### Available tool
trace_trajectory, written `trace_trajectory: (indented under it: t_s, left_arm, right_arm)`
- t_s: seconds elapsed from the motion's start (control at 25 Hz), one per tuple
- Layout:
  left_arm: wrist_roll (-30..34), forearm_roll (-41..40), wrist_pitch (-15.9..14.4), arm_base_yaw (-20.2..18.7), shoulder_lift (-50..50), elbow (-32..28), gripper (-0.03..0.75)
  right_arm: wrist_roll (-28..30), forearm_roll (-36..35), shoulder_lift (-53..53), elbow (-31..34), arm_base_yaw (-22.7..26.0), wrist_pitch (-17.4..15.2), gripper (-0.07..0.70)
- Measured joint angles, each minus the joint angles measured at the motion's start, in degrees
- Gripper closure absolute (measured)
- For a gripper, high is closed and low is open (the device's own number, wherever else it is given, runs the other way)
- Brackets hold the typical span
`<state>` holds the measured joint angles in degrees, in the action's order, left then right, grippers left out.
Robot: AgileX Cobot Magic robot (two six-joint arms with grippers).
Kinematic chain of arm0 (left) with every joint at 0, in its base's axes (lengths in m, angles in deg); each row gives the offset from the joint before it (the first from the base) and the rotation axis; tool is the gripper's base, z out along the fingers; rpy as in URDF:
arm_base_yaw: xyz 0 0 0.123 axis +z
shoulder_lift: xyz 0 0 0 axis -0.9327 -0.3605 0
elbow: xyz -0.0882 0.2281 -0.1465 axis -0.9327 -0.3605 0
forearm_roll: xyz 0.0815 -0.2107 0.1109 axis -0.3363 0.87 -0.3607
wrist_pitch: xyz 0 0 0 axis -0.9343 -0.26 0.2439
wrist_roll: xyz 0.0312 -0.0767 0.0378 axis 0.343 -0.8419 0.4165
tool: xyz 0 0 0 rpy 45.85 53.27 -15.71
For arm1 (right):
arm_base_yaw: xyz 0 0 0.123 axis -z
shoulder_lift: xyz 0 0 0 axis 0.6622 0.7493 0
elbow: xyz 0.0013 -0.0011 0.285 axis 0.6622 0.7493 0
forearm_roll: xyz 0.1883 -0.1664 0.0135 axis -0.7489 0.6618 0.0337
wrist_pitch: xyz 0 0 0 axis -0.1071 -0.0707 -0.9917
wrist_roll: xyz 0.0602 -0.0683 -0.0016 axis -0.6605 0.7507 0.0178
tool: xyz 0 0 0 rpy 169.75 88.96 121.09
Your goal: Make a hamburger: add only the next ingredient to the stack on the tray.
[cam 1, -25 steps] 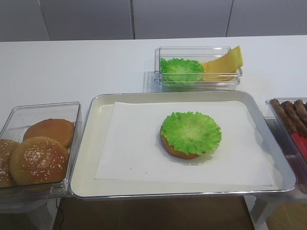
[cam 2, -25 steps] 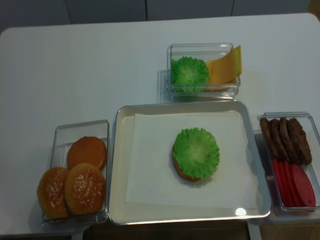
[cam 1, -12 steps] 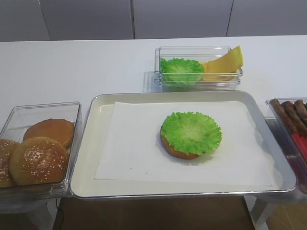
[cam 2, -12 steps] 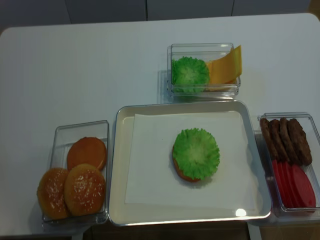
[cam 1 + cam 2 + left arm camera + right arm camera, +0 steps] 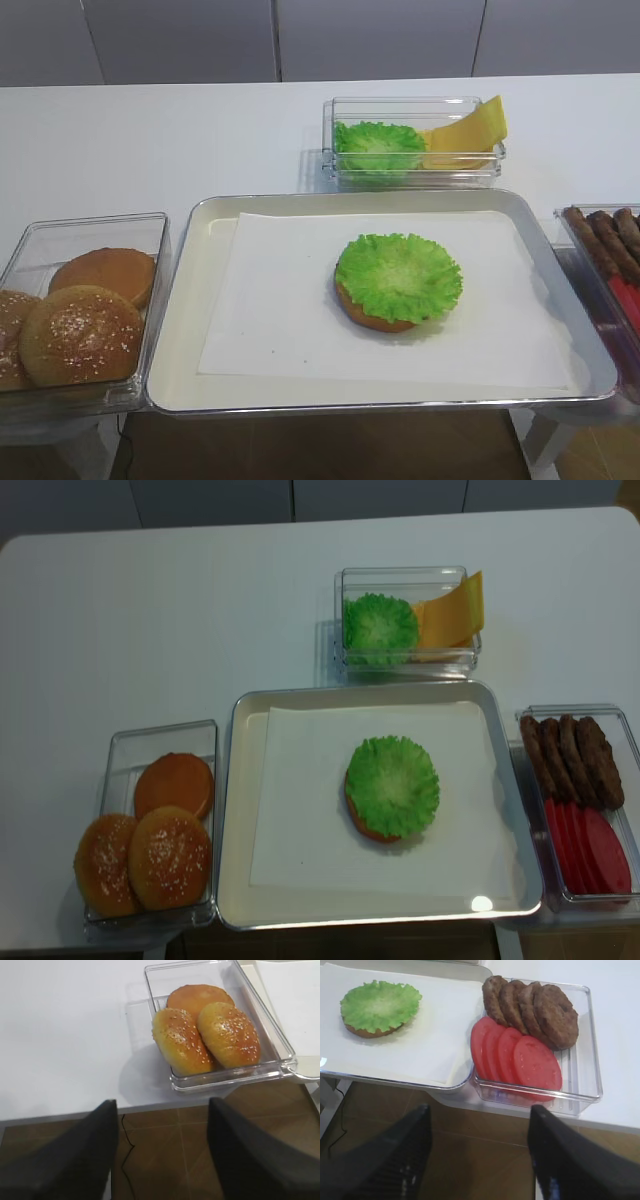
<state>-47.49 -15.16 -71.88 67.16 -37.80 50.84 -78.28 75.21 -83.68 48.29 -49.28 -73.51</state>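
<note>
A ruffled green lettuce leaf (image 5: 398, 275) lies on the flat bun half (image 5: 368, 319), on the white paper in the silver tray (image 5: 190, 300). The right wrist view shows the same leaf (image 5: 380, 1004) over the bun (image 5: 367, 1034). Another lettuce leaf (image 5: 378, 145) sits in a clear box at the back. My right gripper (image 5: 480, 1110) hangs open over the floor in front of the table, below the tray's right corner, holding nothing. My left gripper (image 5: 162, 1102) is open too, off the front edge below the bun box. Neither gripper shows in the high views.
A clear box (image 5: 120, 750) at the left holds two sesame buns (image 5: 227, 1035) and a flat bun half (image 5: 173, 784). The back box also holds yellow cheese slices (image 5: 452, 610). At the right, a box (image 5: 585, 1060) holds brown patties (image 5: 555, 1012) and red tomato slices (image 5: 535, 1062).
</note>
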Motion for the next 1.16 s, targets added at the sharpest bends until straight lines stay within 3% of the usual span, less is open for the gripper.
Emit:
trace_trajectory:
  t_s: [1.16]
  left_arm:
    - [0.0, 0.0, 0.0, 0.1, 0.0, -0.1, 0.293]
  right_arm:
    - [0.0, -0.4, 0.0, 0.0, 2.3, 0.0, 0.174]
